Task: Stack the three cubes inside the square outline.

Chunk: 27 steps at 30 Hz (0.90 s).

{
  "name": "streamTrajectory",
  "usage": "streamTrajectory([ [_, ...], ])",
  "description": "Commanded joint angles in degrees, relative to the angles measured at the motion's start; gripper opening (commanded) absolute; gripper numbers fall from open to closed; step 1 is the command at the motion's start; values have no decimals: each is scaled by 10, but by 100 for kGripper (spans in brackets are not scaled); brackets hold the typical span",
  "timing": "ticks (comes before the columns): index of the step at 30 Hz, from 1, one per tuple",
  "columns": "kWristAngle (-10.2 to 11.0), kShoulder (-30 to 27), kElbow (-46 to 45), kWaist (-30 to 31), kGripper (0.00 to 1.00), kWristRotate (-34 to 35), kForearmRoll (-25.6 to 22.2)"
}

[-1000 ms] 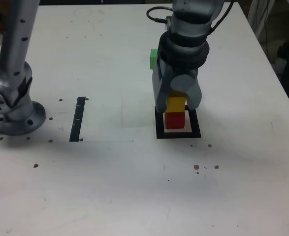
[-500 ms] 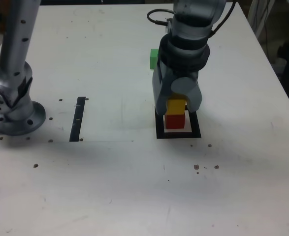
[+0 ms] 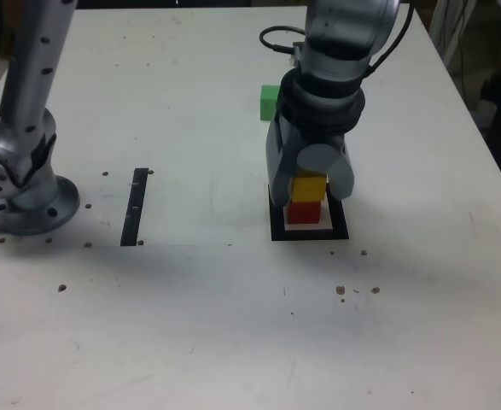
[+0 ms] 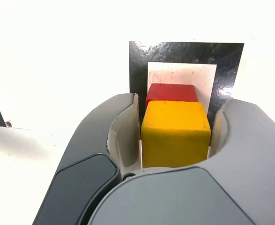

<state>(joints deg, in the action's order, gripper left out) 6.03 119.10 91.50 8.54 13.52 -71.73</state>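
Observation:
In the exterior view, the yellow cube point(image 3: 308, 187) rests on the red cube point(image 3: 303, 212) inside the square outline point(image 3: 310, 234). My gripper point(image 3: 310, 192) points down around the yellow cube, one finger on each side. In the wrist view the yellow cube point(image 4: 174, 133) covers most of the red cube point(image 4: 171, 92), which stands on the white centre of the square outline point(image 4: 184, 51). My gripper point(image 4: 182, 103) is open, its jaws standing narrowly apart from the yellow cube's sides. The green cube point(image 3: 268, 102) lies alone on the table behind the arm.
A straight black tape strip point(image 3: 135, 207) lies at the exterior view's left. Beyond it stands a grey arm base point(image 3: 24, 188). Small dark specks point(image 3: 340, 290) dot the white table in front of the square. The table's edge runs down the exterior view's right.
The gripper shifted a little with the yellow cube at about the same height, over the red one. Its jaws have since parted slightly from the cube's sides.

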Motion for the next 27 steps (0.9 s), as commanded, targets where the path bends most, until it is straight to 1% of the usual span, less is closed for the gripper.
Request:
streamTrajectory([
  [1, 4, -3, -1, -2, 99, -1, -4],
  [4, 15, -10, 0, -3, 99, 1, -11],
  [9, 47, -39, 10, -6, 99, 3, -50],
  [11, 58, -53, 18, -13, 99, -15, -67],
  [14, 70, -75, 26, -39, 99, -72, -88],
  [17, 76, -92, 24, -84, 99, -149, -100],
  [21, 84, -98, 16, -165, 99, -243, -101],
  [23, 93, -93, 15, -215, 99, -290, -93],
  [27, 109, -76, 18, -288, 99, -349, -64],
])
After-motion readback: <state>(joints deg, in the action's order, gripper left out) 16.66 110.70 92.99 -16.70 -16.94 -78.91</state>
